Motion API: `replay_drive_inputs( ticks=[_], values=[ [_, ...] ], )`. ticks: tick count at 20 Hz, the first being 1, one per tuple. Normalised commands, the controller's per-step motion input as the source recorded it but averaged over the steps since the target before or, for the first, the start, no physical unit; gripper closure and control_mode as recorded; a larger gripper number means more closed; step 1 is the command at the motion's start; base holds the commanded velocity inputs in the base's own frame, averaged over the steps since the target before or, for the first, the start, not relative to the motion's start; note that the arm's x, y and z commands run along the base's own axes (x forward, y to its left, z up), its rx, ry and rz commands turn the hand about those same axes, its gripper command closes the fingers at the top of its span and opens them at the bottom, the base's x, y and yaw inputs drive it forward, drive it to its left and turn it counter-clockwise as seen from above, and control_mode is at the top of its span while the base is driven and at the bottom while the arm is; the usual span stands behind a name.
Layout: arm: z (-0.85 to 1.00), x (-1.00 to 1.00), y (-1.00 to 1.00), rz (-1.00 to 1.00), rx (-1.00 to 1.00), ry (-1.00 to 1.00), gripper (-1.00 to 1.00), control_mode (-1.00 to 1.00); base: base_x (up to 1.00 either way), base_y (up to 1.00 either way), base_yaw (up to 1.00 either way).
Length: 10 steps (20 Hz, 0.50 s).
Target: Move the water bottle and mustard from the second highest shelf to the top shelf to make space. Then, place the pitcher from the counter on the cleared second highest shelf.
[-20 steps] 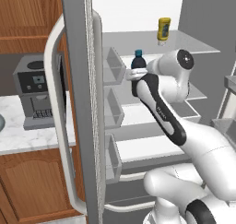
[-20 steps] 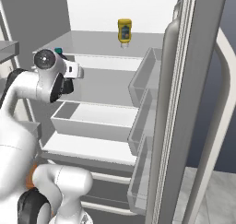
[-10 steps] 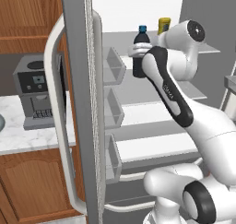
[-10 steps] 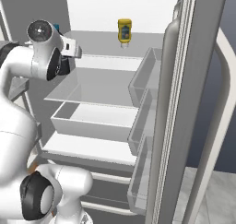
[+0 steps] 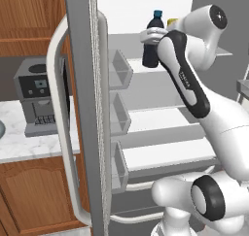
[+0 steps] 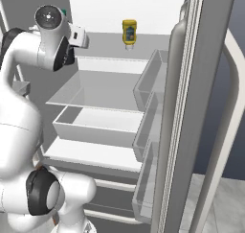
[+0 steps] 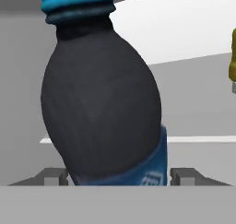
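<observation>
Water bottle [image 5: 152, 42] clamped in gripper [image 5: 154, 36] (mustard [image 6: 128, 32] just behind, coffee machine [image 5: 38, 101] aside).

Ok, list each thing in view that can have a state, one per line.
water bottle: capped, upright, lifted, held in the tool.
tool: closed on the water bottle.
mustard: capped, upright, standing on a fridge shelf.
fridge door: open.
door bins: empty.

Tool [image 5: 154, 36] with water bottle [image 5: 152, 41] now higher than a second ago, raised from beside mustard [image 6: 129, 32] base to mustard height.
</observation>
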Motion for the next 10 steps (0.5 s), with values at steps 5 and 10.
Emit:
replay_drive_inputs(
  ticks=[5,10],
  values=[
    [0.26,0.27,-0.14,0.00,0.02,0.00,1.00,-1.00,0.00,0.00,0.00],
    [0.07,0.42,-0.04,0.00,0.00,0.00,1.00,-1.00,0.00,0.00,0.00]
  ],
)
